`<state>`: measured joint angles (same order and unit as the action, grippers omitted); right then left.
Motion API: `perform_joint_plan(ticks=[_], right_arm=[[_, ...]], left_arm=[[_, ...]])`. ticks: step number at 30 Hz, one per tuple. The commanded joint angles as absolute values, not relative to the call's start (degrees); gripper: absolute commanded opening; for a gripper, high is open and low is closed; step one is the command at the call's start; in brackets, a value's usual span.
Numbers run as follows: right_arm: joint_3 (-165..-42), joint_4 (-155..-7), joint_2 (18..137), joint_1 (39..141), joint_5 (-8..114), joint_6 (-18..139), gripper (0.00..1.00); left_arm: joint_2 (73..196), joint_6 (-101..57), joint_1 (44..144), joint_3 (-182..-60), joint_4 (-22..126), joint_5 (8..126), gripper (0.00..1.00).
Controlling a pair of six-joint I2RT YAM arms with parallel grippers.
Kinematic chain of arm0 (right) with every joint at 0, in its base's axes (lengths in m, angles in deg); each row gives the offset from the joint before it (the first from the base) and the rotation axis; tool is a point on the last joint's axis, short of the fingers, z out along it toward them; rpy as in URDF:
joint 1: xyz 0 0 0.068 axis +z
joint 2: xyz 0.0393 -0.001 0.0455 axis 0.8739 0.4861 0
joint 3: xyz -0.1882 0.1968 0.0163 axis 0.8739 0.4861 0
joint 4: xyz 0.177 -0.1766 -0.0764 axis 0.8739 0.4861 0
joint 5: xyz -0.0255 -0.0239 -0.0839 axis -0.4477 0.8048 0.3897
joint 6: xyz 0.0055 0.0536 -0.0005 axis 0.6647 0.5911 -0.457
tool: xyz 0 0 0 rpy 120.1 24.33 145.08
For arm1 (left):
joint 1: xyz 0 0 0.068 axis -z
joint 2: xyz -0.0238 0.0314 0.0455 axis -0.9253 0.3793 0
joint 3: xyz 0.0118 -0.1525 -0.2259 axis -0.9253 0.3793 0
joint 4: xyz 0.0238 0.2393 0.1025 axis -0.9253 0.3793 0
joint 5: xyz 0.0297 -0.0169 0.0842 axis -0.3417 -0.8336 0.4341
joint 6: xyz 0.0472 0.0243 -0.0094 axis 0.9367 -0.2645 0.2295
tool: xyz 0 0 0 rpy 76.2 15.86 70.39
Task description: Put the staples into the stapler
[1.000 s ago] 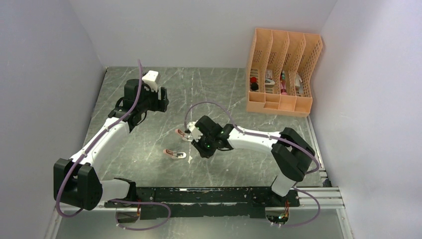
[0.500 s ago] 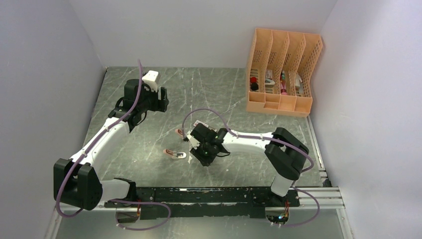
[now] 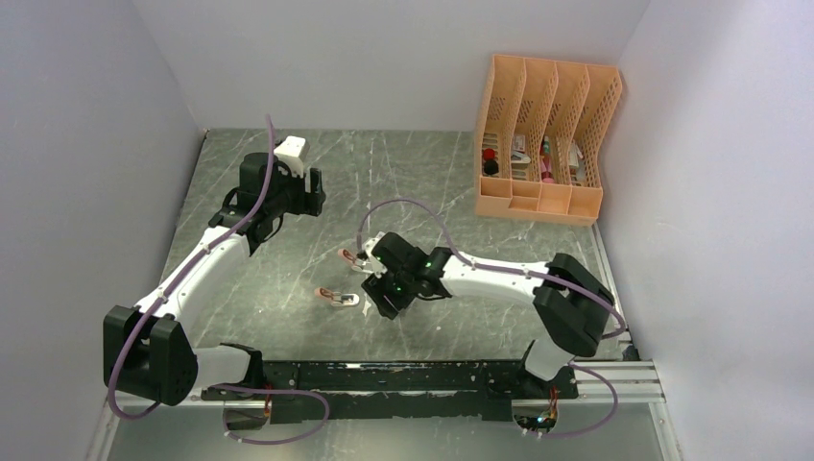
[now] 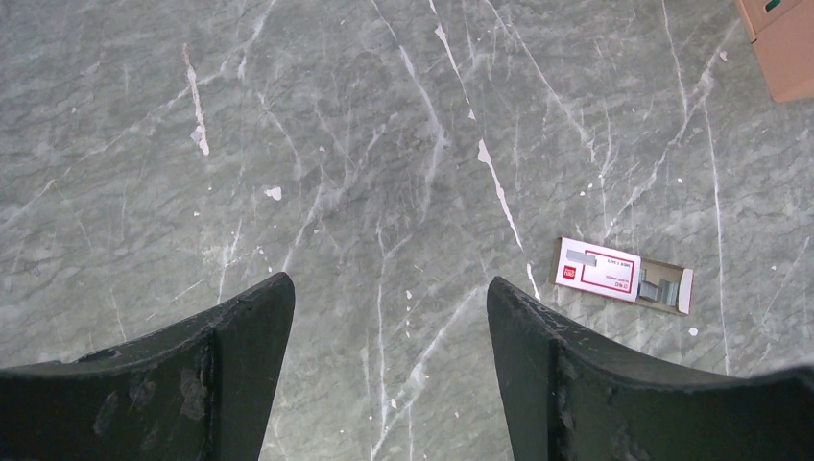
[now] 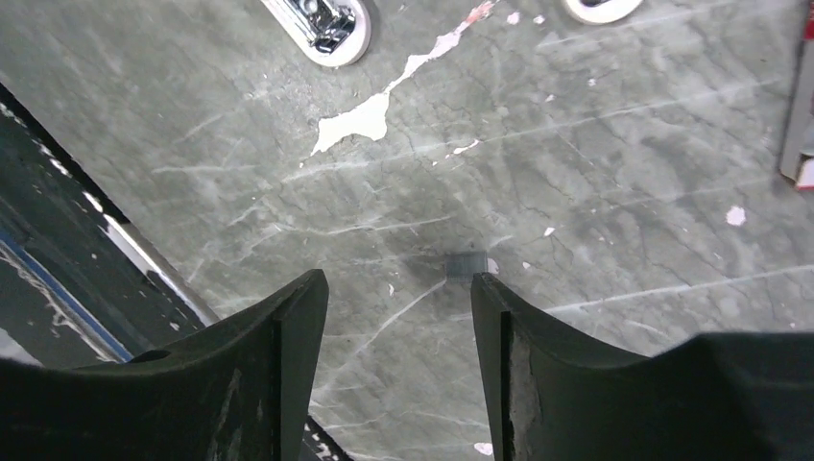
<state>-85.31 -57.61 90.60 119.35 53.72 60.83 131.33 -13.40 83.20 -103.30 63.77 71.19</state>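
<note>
- Right gripper (image 5: 395,283) hung low over the table (image 4: 384,144) with its jaws apart and nothing between them.
- On the marble just past that gap lay a short grey staple strip (image 5: 467,264), flat, nearer the finger on the right of the wrist view, and touching neither finger.
- The staple box (image 4: 614,274) lay flat on the table as well, apart from the strip. Its red-and-white sleeve was pushed partly off its tray (image 4: 672,288), and a few grey strips showed in the open end.
- From above I could not make out the box for certain, as the right arm was across that part of the table.
- Two small pink staplers lay near the middle of the table. The near stapler (image 3: 338,298) was just left of the right gripper, and the far stapler (image 3: 350,256) was a little beyond it. Neither was held.
- Left gripper (image 4: 389,288) was over the far left of the table, well apart from all this, jaws wide and empty.
- An orange organiser (image 3: 542,134) stood at the far right corner with small items in its slots.
</note>
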Motion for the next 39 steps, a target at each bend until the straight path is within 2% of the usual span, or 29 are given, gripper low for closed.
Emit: perform_joint_plan(ticks=[1, 12, 23, 31, 39], right_arm=[[-82.7, -61.4, 86.9, 119.2, 57.8, 67.0, 0.62], [-80.3, -62.2, 85.5, 117.9, 60.6, 68.3, 0.62], [-76.1, -67.9, 82.1, 110.4, 54.1, 71.6, 0.61], [-73.6, -69.7, 83.4, 110.2, 52.7, 72.6, 0.52], [-72.7, -69.9, 84.7, 110.1, 52.9, 72.1, 0.51]], left_arm=[[130.5, -13.1, 83.4, -103.0, 63.7, 71.5, 0.78], [130.3, -13.2, 83.4, -103.0, 63.8, 71.5, 0.78], [129.1, -13.3, 83.4, -102.5, 63.5, 71.3, 0.78], [130.4, -13.3, 83.4, -102.8, 63.5, 71.0, 0.78], [130.5, -13.3, 83.4, -102.8, 63.5, 71.3, 0.78]])
